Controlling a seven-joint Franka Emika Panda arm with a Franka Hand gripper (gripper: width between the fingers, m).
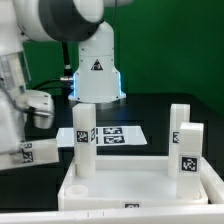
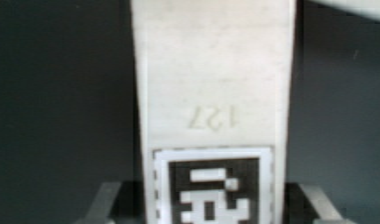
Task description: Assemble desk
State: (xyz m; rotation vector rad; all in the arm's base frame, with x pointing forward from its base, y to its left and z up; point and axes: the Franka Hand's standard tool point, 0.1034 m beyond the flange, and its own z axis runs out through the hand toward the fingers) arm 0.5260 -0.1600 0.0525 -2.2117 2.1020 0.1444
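Clearly the gripper (image 2: 205,195) is clamped partway closed on a tagged desk leg (image 2: 208,90), one dark finger (image 2: 112,200) on either side of its tag, presumably to carry it to a socket. Nearby, the desk top (image 1: 135,178) carries three upright legs; one (image 1: 85,140) at nine o'clock, two at three o'clock, the marker board (image 1: 110,133) beyond.

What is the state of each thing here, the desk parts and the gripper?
gripper: shut on the held leg.
held leg: clamped between the fingers near its tag.
desk top: lying flat.
near leg: upright on the desk top.
right legs: both upright.
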